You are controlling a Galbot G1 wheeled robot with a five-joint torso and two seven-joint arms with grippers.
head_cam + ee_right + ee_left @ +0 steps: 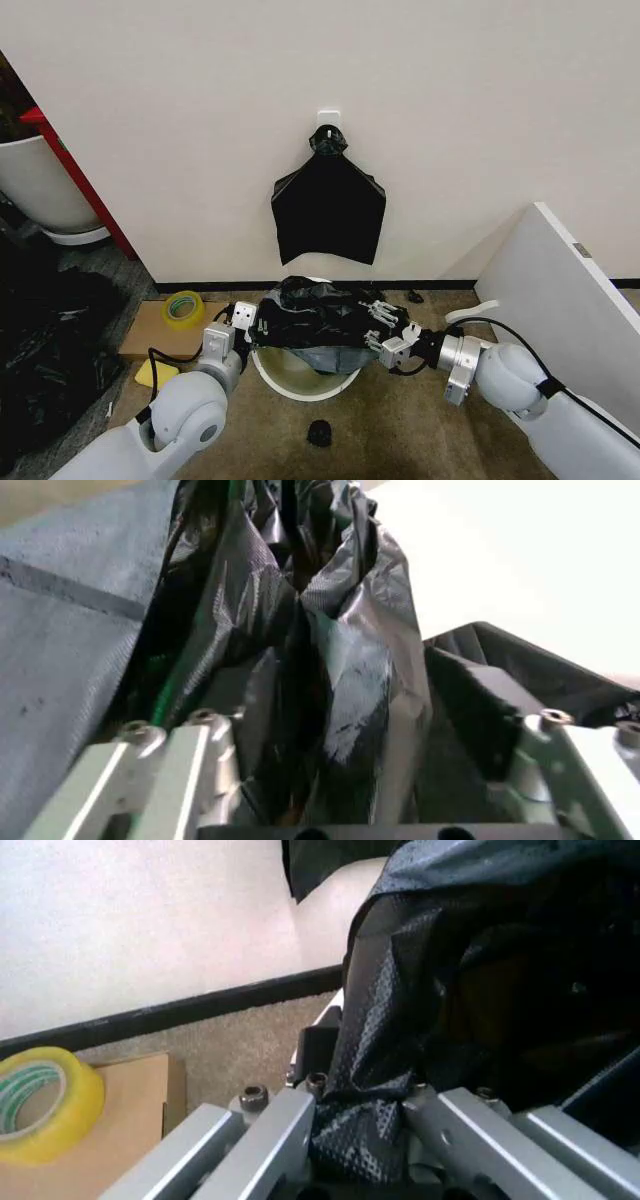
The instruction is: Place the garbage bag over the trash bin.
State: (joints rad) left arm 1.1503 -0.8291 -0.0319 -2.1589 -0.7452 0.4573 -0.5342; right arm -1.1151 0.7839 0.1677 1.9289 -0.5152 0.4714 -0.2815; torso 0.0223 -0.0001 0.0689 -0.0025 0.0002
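— Where are you standing in the job?

— You are stretching the garbage bag (318,318) over the trash bin (300,380), which is sitting by the wall. Your left gripper (256,324) is clenching one edge of the film, your right gripper (385,328) is open around the opposite edge, and the bag is hanging between them just above the rim.

— What does the next move call for?

— Probably lowering both edges evenly and pulling them outside the rim.

— Anything in the bin?

— Its visible inner wall is looking bare; the rest is lying hidden under the plastic.
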